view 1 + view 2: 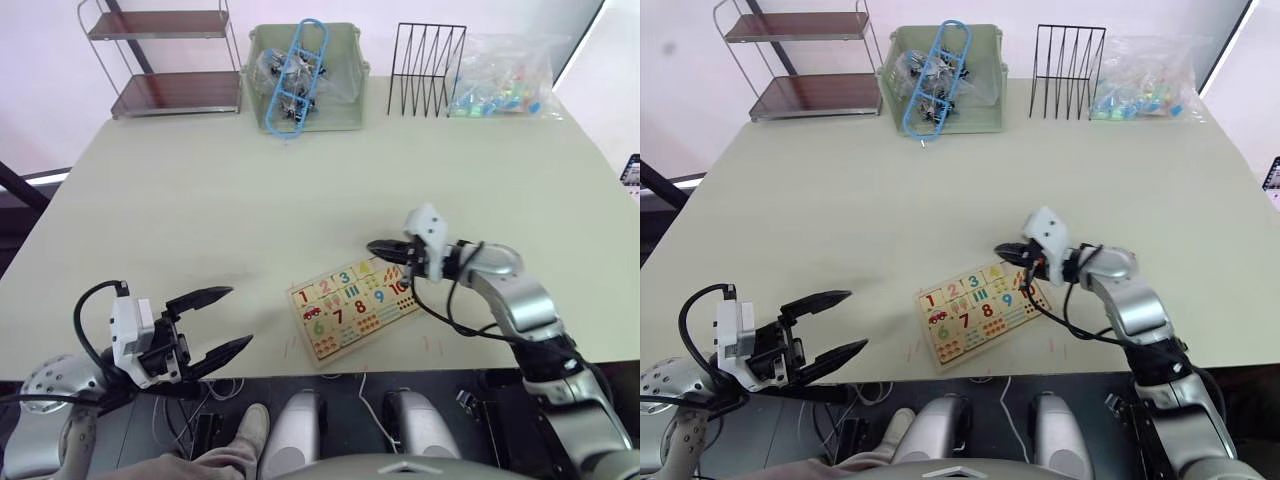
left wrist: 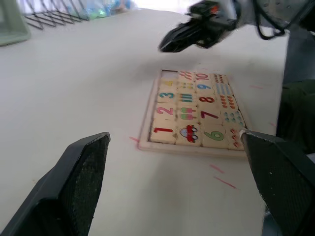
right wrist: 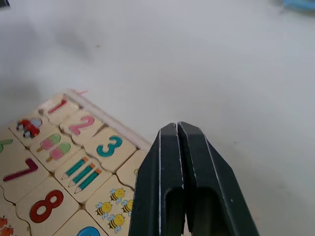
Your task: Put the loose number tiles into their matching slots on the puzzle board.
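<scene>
The puzzle board (image 1: 352,308) lies flat at the lower centre of the bench (image 1: 250,190), near its front edge, with number tiles (image 3: 109,146) 1 to 3 seated in its top row. The tiles appear light, rigid and smooth; grip them by opposite side edges. The right tool (image 1: 385,250), pressed together and empty, hovers at the board's upper right corner; the left tool (image 1: 218,322), spread, sits lower left.

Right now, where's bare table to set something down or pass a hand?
Free: the broad middle of the table, between the back row and the puzzle board, and the strip left of the board, ahead of the open left gripper. Crowded: the back edge, with shelf rack, green bin, wire rack, plastic bag; the shut right gripper hovers at the board's far corner.
</scene>
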Controlling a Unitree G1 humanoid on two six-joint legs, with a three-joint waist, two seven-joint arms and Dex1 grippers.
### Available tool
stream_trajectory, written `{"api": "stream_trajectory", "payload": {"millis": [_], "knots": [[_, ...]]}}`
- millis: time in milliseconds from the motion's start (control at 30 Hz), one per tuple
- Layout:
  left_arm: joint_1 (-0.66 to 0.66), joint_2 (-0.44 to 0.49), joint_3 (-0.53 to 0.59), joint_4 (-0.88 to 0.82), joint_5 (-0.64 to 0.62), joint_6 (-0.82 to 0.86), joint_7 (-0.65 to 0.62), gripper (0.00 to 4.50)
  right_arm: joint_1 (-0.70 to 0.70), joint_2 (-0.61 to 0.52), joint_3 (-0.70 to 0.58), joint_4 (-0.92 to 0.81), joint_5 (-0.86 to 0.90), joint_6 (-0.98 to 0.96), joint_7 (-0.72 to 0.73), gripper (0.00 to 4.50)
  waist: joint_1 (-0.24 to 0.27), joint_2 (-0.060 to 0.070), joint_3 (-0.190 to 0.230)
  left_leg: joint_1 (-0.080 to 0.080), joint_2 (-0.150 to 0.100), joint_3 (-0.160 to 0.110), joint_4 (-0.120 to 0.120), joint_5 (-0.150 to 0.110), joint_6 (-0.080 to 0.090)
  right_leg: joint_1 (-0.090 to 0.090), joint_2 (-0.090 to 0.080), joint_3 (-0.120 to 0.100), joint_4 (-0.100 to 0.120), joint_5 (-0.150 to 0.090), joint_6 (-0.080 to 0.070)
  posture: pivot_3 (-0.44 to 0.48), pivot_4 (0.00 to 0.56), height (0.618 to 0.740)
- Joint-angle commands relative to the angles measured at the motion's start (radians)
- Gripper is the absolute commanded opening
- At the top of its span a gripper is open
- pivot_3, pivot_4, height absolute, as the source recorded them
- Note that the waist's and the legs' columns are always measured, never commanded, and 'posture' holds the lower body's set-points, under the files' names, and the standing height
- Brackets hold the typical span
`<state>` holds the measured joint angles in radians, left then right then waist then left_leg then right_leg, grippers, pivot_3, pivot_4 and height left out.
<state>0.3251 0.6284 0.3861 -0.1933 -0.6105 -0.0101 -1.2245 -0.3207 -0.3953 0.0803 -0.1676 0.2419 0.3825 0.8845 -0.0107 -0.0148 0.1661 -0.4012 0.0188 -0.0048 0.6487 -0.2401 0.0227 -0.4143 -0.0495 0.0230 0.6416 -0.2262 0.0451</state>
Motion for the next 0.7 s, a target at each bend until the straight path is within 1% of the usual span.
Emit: {"api": "stream_trajectory", "payload": {"millis": [33, 133, 233, 267, 300, 333, 367, 467, 567, 700], "knots": [[0.009, -0.013, 0.03, -0.011, -0.009, -0.014, 0.032, 4.5, 0.062, -0.019, -0.103, -0.082, 0.059, -0.044, -0.031, 0.03, -0.002, 0.0, 0.0, 0.0, 0.0, 0.0, 0.0, 0.0, 0.0, 0.0, 0.0, 0.0, 0.0, 0.0, 0.0, 0.0, 0.15, 0.74], [0.019, -0.028, 0.045, -0.001, -0.013, -0.017, 0.059, 4.5, 0.153, -0.028, -0.197, -0.128, 0.097, -0.069, -0.074, 0.03, -0.002, 0.0, 0.0, 0.001, 0.0, 0.0, 0.0, 0.0, 0.0, 0.0, 0.001, 0.0, 0.0, 0.0, 0.0, 0.0, 0.15, 0.74], [0.034, -0.041, 0.061, 0.005, -0.013, -0.023, 0.08, 4.5, 0.244, -0.041, -0.28, -0.174, 0.151, -0.095, -0.08, 0.83, -0.004, 0.0, 0.0, 0.001, 0.001, 0.001, 0.0, 0.0, 0.0, 0.0, 0.001, 0.0, 0.0, 0.0, 0.0, 0.0, 0.15, 0.74], [0.041, -0.045, 0.067, 0.006, -0.013, -0.024, 0.087, 4.5, 0.28, -0.047, -0.311, -0.19, 0.171, -0.097, -0.08, 1.47, -0.004, 0.0, 0.0, 0.001, 0.001, 0.001, 0.0, 0.0, 0.0, 0.0, 0.001, 0.001, 0.0, 0.0, 0.0, 0.0, 0.15, 0.74], [0.048, -0.048, 0.072, 0.006, -0.012, -0.025, 0.092, 4.5, 0.31, -0.053, -0.334, -0.202, 0.186, -0.1, -0.078, 1.67, -0.003, 0.0, 0.0, 0.001, 0.001, 0.001, 0.0, 0.0, 0.0, 0.0, 0.001, 0.001, 0.0, 0.0, 0.0, 0.0, 0.15, 0.74], [0.055, -0.051, 0.077, 0.006, -0.011, -0.026, 0.095, 4.5, 0.338, -0.057, -0.358, -0.211, 0.201, -0.105, -0.077, 2.37, -0.001, 0.0, 0.0, 0.001, 0.001, 0.001, 0.0, 0.0, 0.0, 0.0, 0.001, 0.001, 0.0, 0.0, 0.0, 0.0, 0.15, 0.74], [0.063, -0.053, 0.081, 0.004, -0.01, -0.027, 0.097, 4.5, 0.362, -0.06, -0.379, -0.218, 0.216, -0.109, -0.078, 2.81, -0.002, -0.001, 0.0, 0.001, 0.001, 0.001, 0.0, 0.0, 0.0, 0.0, 0.001, 0.0, 0.0, -0.001, 0.001, 0.0, 0.15, 0.74], [0.089, -0.06, 0.099, 0.004, -0.013, -0.029, 0.112, 4.5, 0.477, -0.073, -0.468, -0.219, 0.241, -0.151, -0.07, 4.44, 0.001, -0.001, 0.0, 0.001, 0.001, 0.001, 0.0, 0.0, 0.0, 0.001, 0.001, 0.001, 0.0, -0.002, 0.003, 0.0, 0.15, 0.74], [0.104, -0.072, 0.114, 0.01, -0.013, -0.031, 0.13, 4.5, 0.587, -0.073, -0.545, -0.193, 0.264, -0.211, -0.045, 4.44, 0.002, -0.001, 0.0, 0.001, 0.001, 0.001, 0.0, 0.0, 0.0, 0.001, 0.0, 0.001, 0.0, -0.003, 0.004, 0.0, 0.15, 0.74], [0.117, -0.084, 0.122, 0.015, -0.014, -0.036, 0.142, 4.5, 0.659, -0.064, -0.587, -0.145, 0.274, -0.278, -0.029, 4.44, -0.004, -0.001, 0.0, 0.002, 0.002, 0.001, 0.0, 0.0, 0.0, 0.001, 0.001, 0.003, 0.0, -0.003, 0.004, 0.0, 0.15, 0.74]]}}
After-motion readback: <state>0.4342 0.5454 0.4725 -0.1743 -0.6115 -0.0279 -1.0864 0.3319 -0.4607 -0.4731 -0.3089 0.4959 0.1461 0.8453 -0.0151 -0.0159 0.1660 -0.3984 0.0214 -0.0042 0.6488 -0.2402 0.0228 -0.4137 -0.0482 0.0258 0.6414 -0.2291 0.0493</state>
